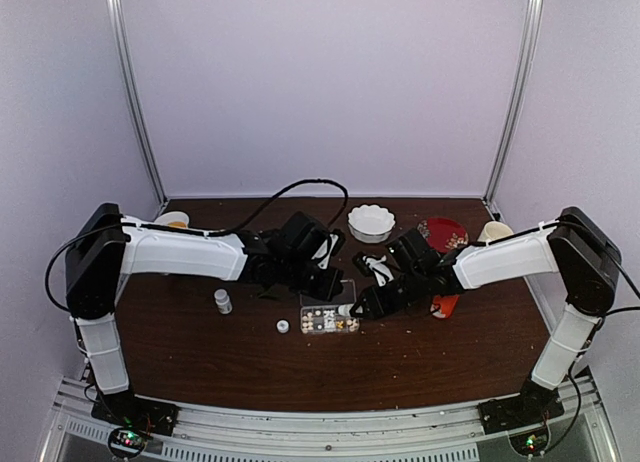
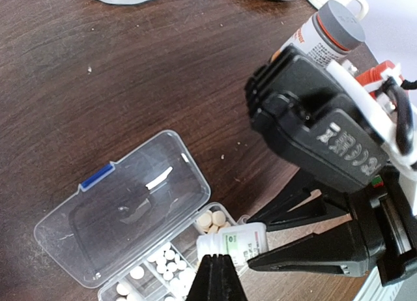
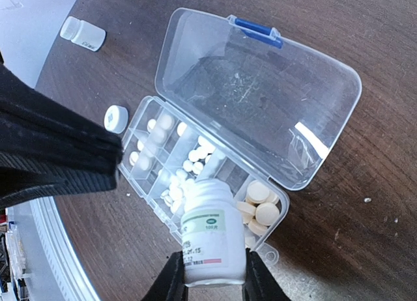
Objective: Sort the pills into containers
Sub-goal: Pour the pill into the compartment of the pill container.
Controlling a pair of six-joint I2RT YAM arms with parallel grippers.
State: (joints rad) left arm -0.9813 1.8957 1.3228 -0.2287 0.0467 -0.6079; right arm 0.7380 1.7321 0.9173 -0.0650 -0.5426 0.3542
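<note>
Right hand (image 3: 214, 281) pinching white bottle (image 3: 208, 229), mouth tipped over open organizer box (image 3: 260, 86), left hand (image 2: 218, 278) pressed together

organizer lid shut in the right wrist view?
No, the pill organizer box has its clear lid swung fully open, leaving the compartments exposed.
</note>
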